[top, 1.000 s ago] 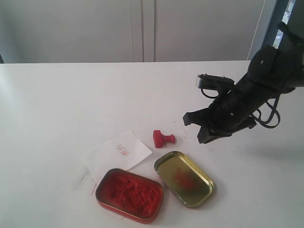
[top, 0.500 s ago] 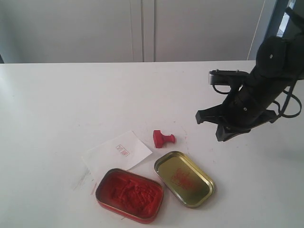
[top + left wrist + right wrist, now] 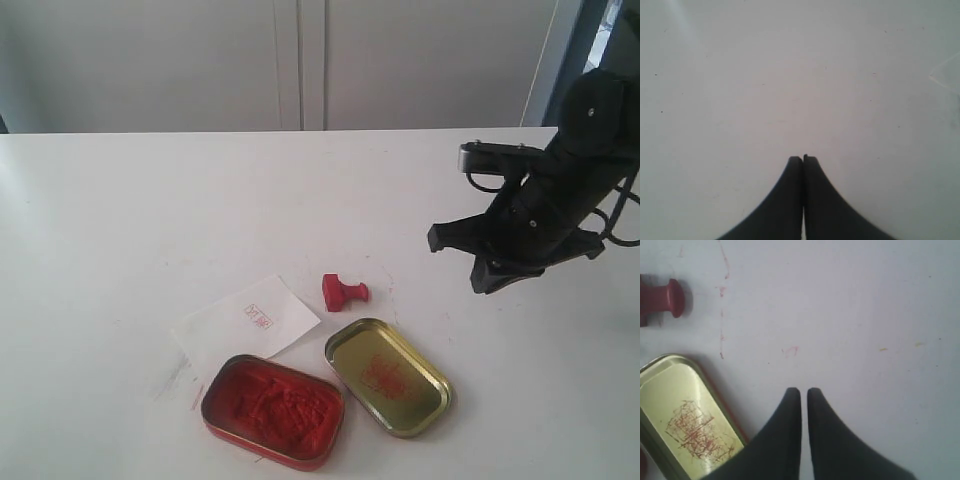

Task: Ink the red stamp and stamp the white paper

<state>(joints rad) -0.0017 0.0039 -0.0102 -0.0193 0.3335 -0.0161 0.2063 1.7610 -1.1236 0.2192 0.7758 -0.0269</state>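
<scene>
The red stamp (image 3: 345, 292) lies on its side on the white table, its knob pointing toward my right gripper (image 3: 458, 260); the right wrist view shows the stamp (image 3: 662, 300) too. The white paper (image 3: 250, 318) lies flat just left of it, with a small red imprint. My right gripper (image 3: 804, 391) hovers well to the right of the stamp, fingers almost together with a thin slit and nothing between them. My left gripper (image 3: 803, 158) is shut and empty over bare table; it does not appear in the exterior view.
An open tin of lumpy red ink paste (image 3: 272, 410) sits at the front. Its gold lid (image 3: 388, 376) with red smears lies beside it, also in the right wrist view as the lid (image 3: 685, 420). Faint red marks dot the table (image 3: 792, 350).
My right arm has drawn back to the right, away from the stamp and lid. Stamp, paper and tins have not moved. The right jaws look unchanged.
</scene>
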